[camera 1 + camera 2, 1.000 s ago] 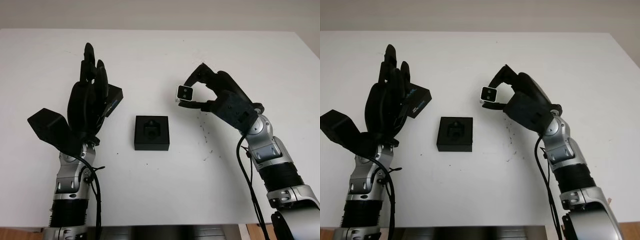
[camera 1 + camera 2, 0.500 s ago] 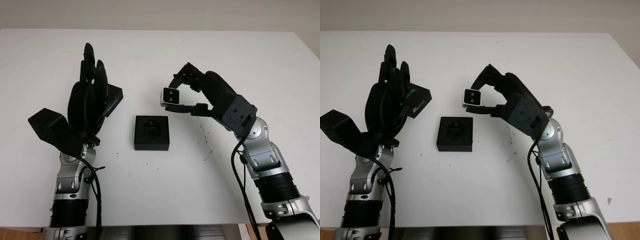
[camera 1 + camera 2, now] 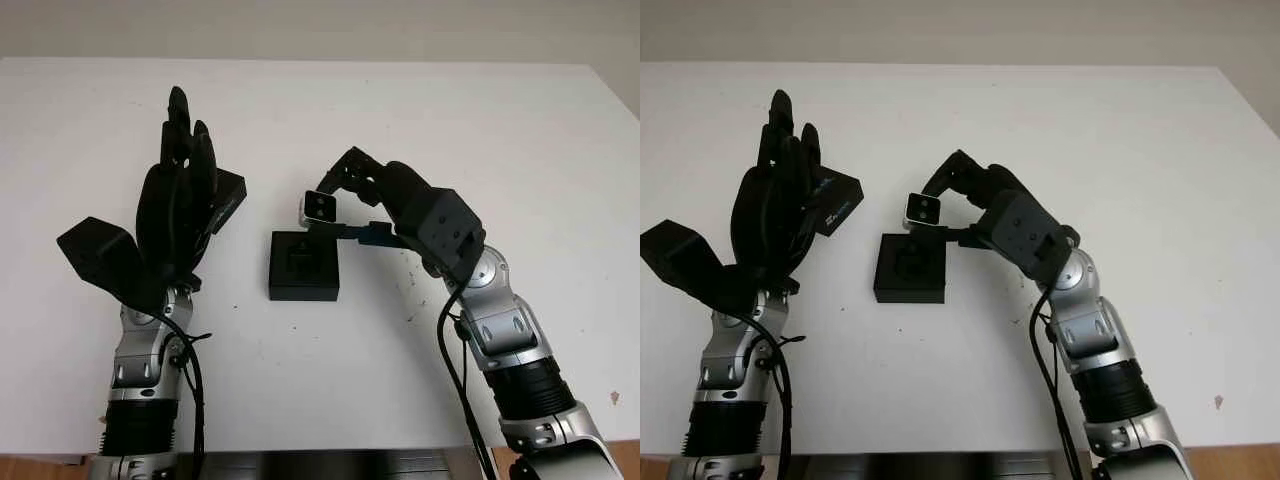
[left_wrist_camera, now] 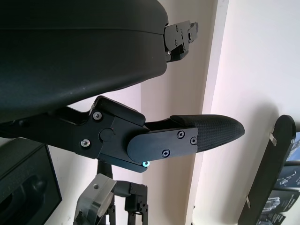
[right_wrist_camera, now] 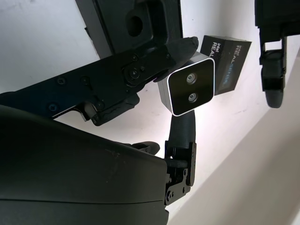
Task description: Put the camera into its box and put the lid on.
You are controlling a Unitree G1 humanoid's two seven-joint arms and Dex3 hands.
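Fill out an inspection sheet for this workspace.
Surface: white table, a few dark specks.
Job's things: camera held above the far edge of the open black box; lid behind the left hand.
Clutter: nothing seen.
Hands: right hand grips the camera; left hand raised, open, left of the box.
Cables: black leads along both forearms.
Surroundings: pale wall beyond the table.

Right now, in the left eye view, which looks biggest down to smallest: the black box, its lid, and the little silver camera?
1. Black box, open on the table.
2. Lid, partly hidden behind the raised, open left hand, so its rank against the box is unsure.
3. Camera, plainly smallest, held in the right hand above the box's far edge.
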